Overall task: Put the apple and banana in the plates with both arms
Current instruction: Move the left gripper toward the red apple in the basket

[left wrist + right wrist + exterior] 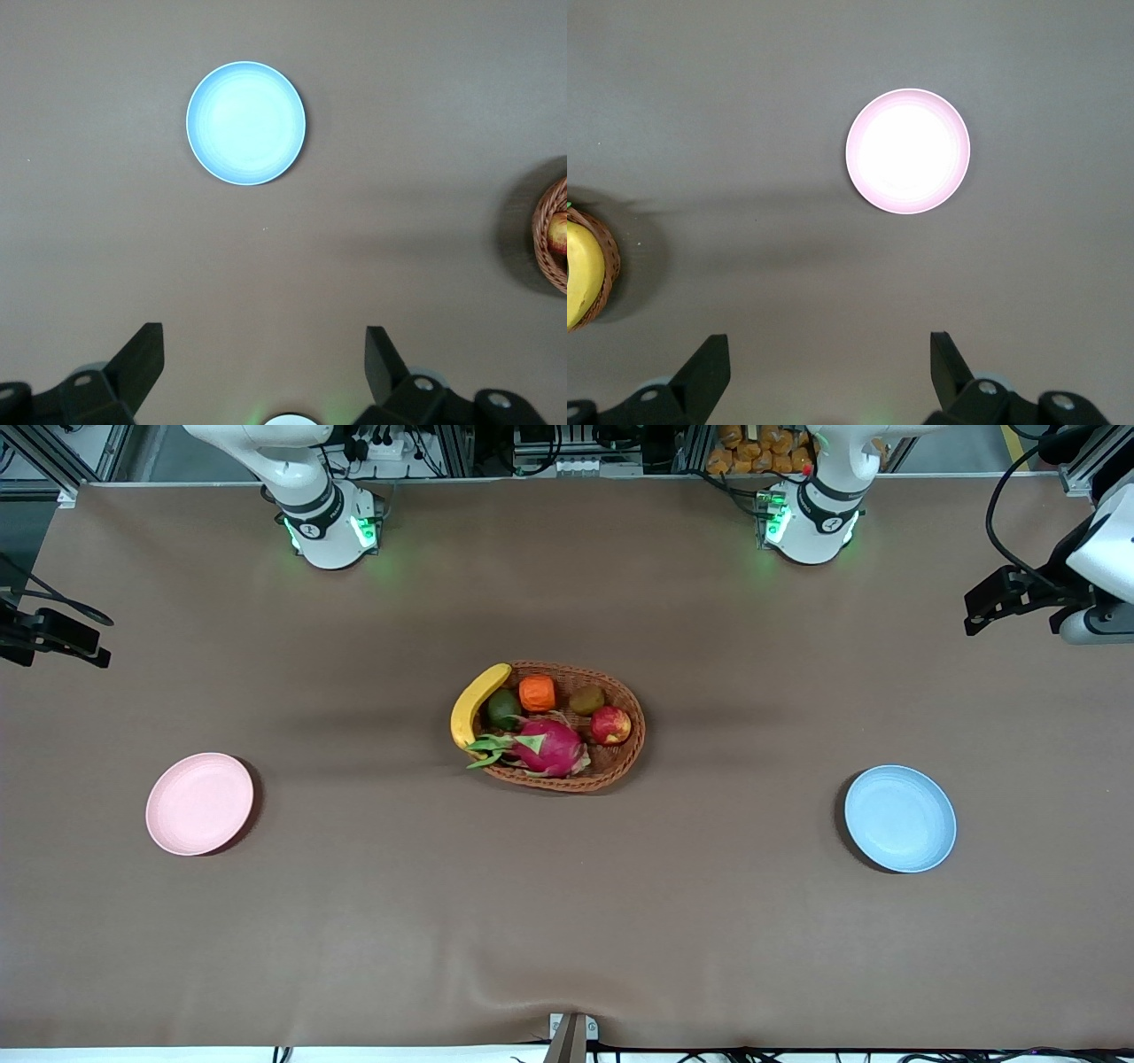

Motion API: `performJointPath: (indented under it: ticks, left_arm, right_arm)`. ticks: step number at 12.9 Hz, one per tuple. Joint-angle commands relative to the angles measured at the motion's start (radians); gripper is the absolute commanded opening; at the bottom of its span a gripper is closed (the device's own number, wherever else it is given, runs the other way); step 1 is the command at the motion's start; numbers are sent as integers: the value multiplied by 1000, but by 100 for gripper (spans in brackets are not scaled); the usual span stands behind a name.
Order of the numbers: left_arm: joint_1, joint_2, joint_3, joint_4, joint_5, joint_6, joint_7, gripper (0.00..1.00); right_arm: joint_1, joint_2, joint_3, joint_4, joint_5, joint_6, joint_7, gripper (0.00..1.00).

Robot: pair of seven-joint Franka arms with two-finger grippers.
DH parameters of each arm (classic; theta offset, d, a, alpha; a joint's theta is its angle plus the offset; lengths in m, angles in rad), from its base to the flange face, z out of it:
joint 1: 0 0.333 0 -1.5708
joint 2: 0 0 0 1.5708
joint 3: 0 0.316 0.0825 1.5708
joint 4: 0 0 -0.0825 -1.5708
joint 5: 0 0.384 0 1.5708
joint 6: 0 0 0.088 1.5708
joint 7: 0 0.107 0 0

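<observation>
— What colours do we see in the woven brown basket [620,766]?

— We see a yellow banana [469,707] with a darker tip, a red apple [610,724] with yellowish patches, an orange fruit [537,693], a dark green one [503,708], a brownish one [586,699], and a magenta dragon fruit [549,747] with green leaves.

— And the plates?

— We find a pale pink plate [199,803] and a light blue plate [899,817], both plain, on a dull brown table [567,921]. We note black fingers on the left gripper [264,363] and right gripper [829,363].
</observation>
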Motion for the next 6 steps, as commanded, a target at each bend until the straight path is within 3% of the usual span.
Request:
performJointPath:
  ticks: [1, 6]
  left_arm:
    - [-2, 4, -6, 6, -12, -15, 9, 100]
    - [-18, 24, -9, 12, -12, -5, 7, 100]
  right_arm:
    - [1, 8, 1, 25, -14, -17, 10, 100]
    - [6, 10, 1, 24, -14, -16, 10, 100]
